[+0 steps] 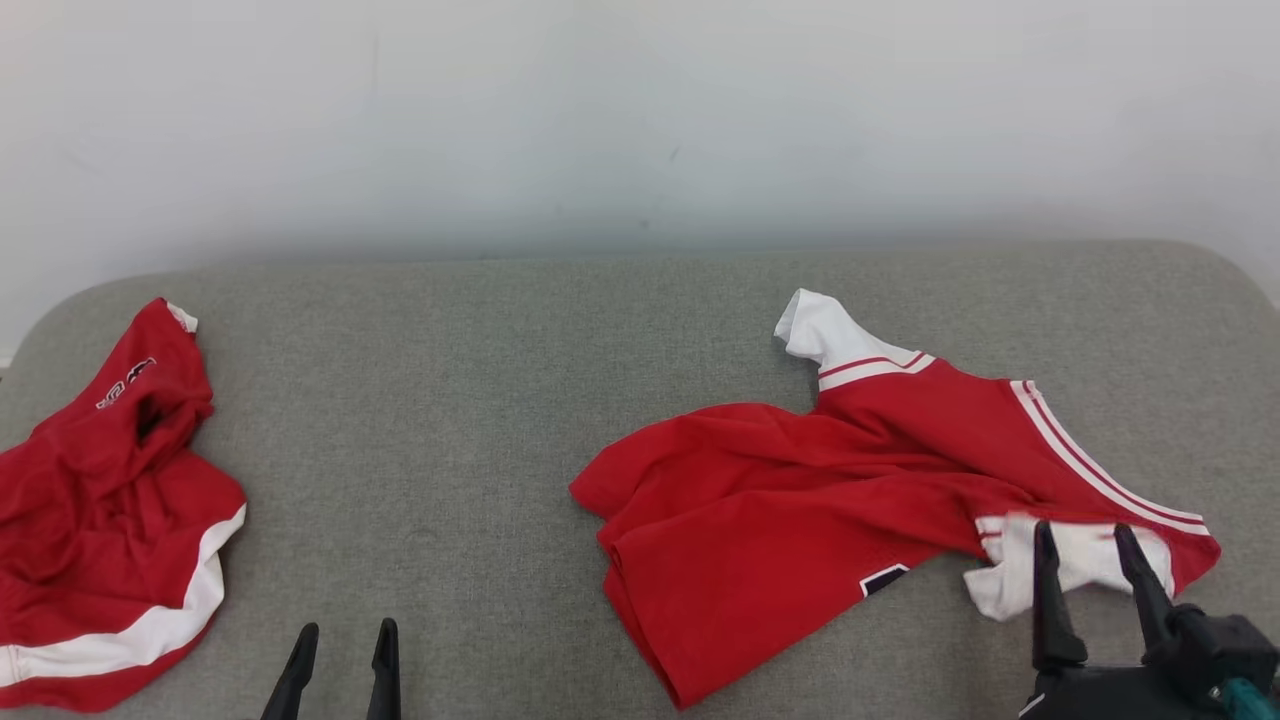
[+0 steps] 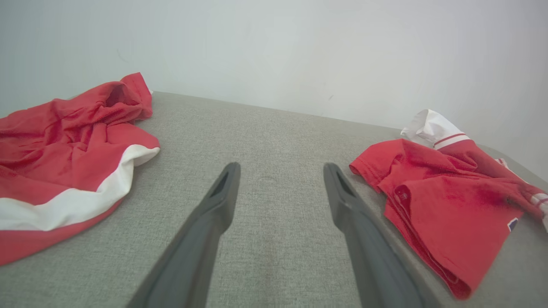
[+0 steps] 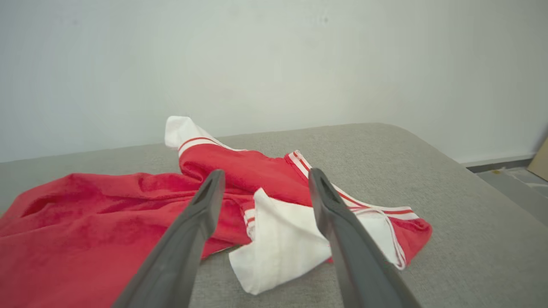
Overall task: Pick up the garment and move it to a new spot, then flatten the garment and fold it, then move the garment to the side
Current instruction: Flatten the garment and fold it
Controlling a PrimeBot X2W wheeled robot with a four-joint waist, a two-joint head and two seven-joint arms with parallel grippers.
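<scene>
At the lower right of the head view, my right gripper stands fingers apart over the crumpled garment, my left gripper likewise apart and empty, so I judge flattening, folding and moving aside all remain.

Grey fabric-covered surface, rounded at the far corners; bears a crumpled red-and-white garment at right, a second red garment at left.
</scene>
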